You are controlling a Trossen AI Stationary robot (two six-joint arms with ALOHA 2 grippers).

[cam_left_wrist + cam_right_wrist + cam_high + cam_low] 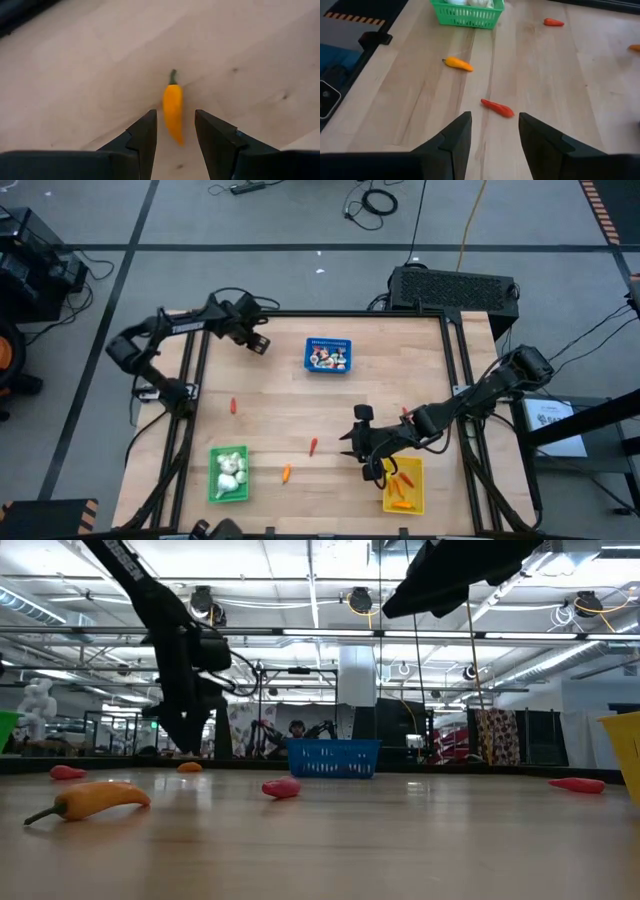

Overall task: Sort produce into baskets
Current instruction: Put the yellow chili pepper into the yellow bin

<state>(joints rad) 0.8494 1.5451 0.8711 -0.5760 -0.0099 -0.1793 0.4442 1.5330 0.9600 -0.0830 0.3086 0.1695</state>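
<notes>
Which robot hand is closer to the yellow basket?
Right. The right gripper is just beside the yellow basket; the left gripper is far off, near the blue basket.

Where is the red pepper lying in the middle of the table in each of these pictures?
High view: the red pepper near the table's middle, beside the right hand.
Low view: centre-left, before the blue basket.
Left wrist view: not in it.
Right wrist view: there, just ahead of that hand.
Shared landmark: the green basket, except in left wrist view.

I see an orange pepper [92, 802] near me on the surface [320, 850], red pieces [281, 788] beyond, blue basket [333, 757] behind.
</notes>
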